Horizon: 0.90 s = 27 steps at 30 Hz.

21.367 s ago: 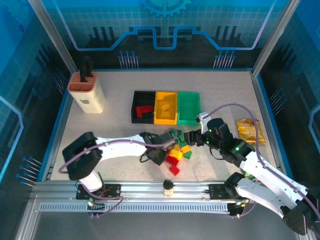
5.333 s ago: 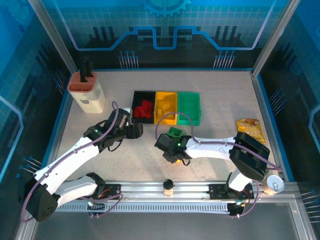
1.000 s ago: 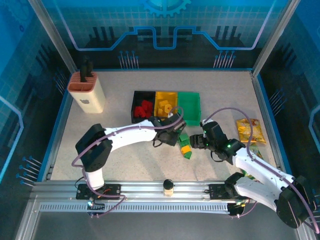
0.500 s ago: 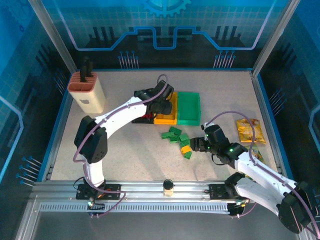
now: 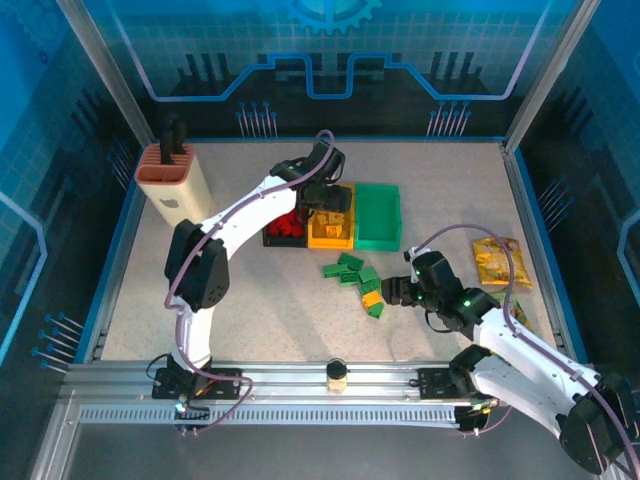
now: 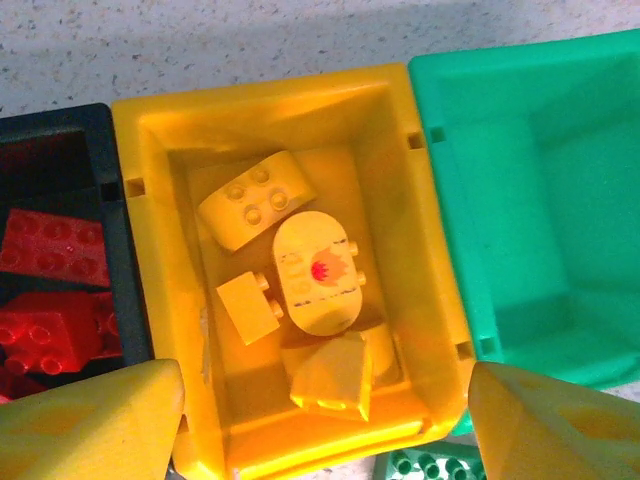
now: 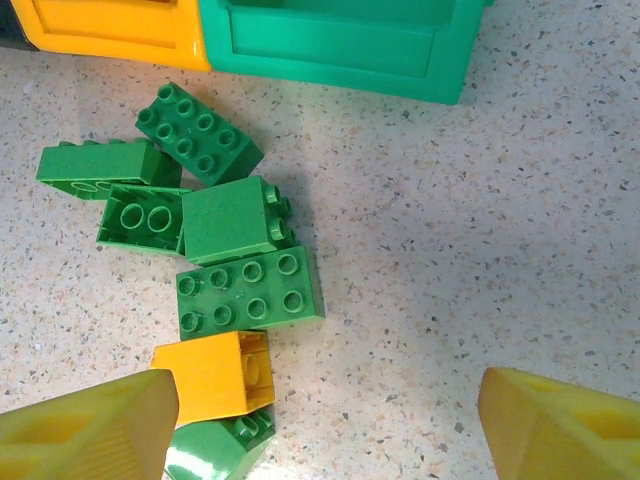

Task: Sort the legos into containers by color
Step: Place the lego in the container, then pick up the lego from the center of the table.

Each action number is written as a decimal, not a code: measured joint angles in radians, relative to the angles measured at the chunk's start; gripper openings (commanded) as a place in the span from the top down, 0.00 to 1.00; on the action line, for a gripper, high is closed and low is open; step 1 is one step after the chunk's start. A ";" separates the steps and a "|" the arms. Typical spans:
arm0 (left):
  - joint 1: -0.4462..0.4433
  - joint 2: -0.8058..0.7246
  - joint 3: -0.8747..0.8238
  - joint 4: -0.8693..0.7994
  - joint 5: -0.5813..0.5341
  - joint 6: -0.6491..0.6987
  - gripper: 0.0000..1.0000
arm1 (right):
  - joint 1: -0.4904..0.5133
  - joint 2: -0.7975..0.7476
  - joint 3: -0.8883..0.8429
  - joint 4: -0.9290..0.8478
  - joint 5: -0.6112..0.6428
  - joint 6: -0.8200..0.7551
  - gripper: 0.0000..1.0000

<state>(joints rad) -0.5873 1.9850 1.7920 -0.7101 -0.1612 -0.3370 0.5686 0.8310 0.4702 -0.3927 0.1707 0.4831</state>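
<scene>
From above, the left gripper (image 5: 327,200) hangs over the yellow bin (image 5: 330,238). That bin touches the black bin on one side and the green bin (image 5: 378,215) on the other. The right gripper (image 5: 390,292) sits low over the table (image 5: 250,300), with a loose cluster of green bricks (image 5: 350,270) just ahead of its tips.

In the left wrist view, the fingers (image 6: 90,420) stand wide apart with nothing between them. The yellow bin lies directly below the gap and holds several yellow bricks (image 6: 315,270), some of them touching. The black bin is off to the left of the gripper and holds red bricks (image 6: 50,300). The green bin is off to its right.

In the right wrist view, the fingers (image 7: 90,430) are spread wide and grip nothing. The green bricks lie ahead and left of the gap, bunched together on the table. A yellow brick (image 7: 215,375) sits just beside the finger on the view's left, with one green brick touching its near side. The green bin stands straight ahead, with the yellow bin's corner ahead and to the left.
</scene>
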 measured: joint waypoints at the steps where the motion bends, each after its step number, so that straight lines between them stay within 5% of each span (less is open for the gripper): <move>1: -0.002 -0.027 -0.029 0.009 0.002 0.000 0.24 | 0.001 0.000 0.000 0.000 0.000 0.000 0.21; 12: -0.047 -0.404 -0.412 0.130 0.002 -0.029 0.25 | 0.063 0.057 0.018 -0.018 -0.022 -0.016 0.21; 27: -0.104 -0.781 -0.946 0.200 -0.014 -0.144 0.26 | 0.203 0.389 0.198 -0.019 0.013 -0.050 0.21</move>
<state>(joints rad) -0.6914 1.2041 0.8455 -0.5102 -0.1749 -0.4808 0.7715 1.2198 0.6685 -0.4122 0.1833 0.4332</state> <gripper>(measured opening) 0.739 0.788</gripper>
